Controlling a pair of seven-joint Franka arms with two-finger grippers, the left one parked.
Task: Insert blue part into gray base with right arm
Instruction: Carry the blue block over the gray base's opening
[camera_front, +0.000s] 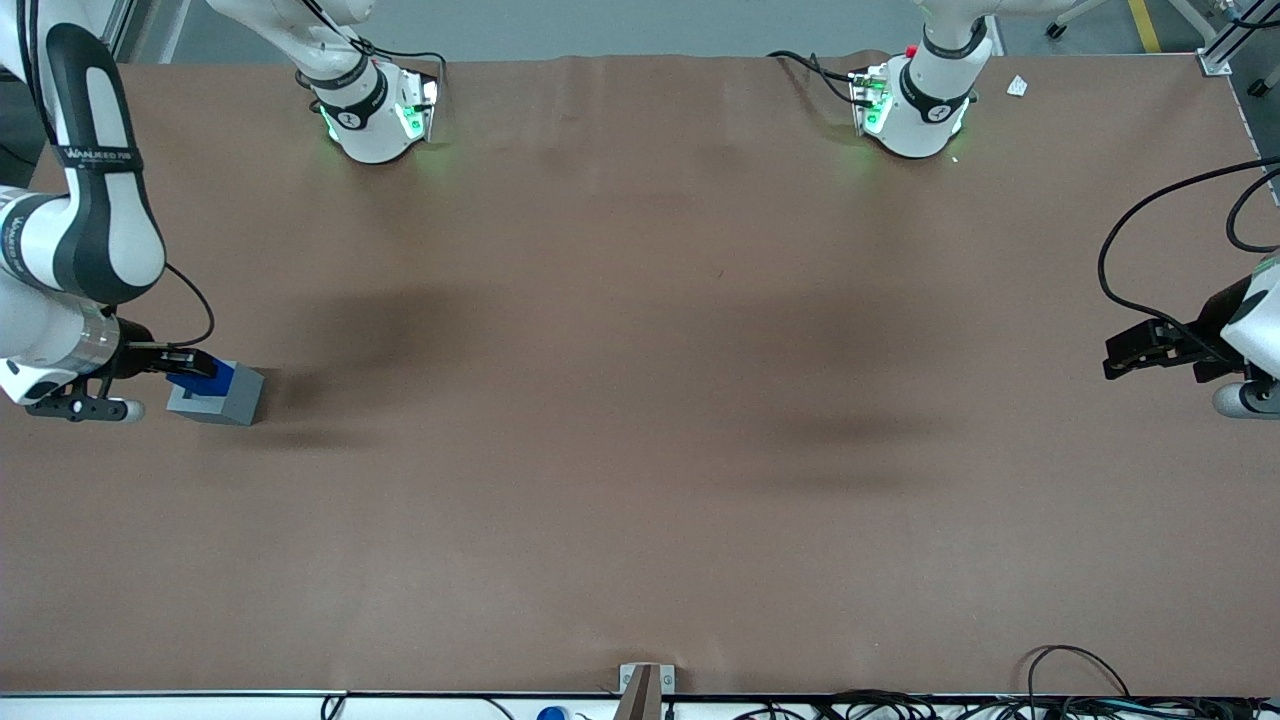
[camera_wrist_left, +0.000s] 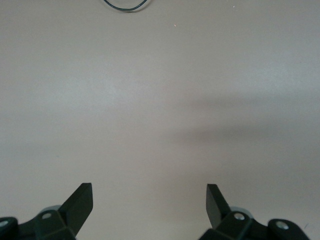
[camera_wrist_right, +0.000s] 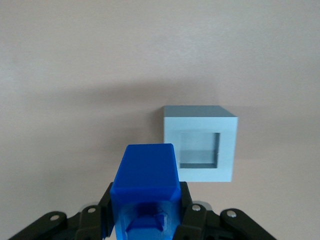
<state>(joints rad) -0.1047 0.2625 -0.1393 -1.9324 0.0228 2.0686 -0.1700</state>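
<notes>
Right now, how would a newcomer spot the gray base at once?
Look toward the working arm's end of the brown table, where the pincer holds the blue part. The gray base sits on the table just below it: the only light-gray cube, with an empty square recess in its top.

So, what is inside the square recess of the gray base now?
Nothing: the recess of the gray base shows only its own gray floor. The gripper holds the blue part above the table, not yet inserted.
</notes>
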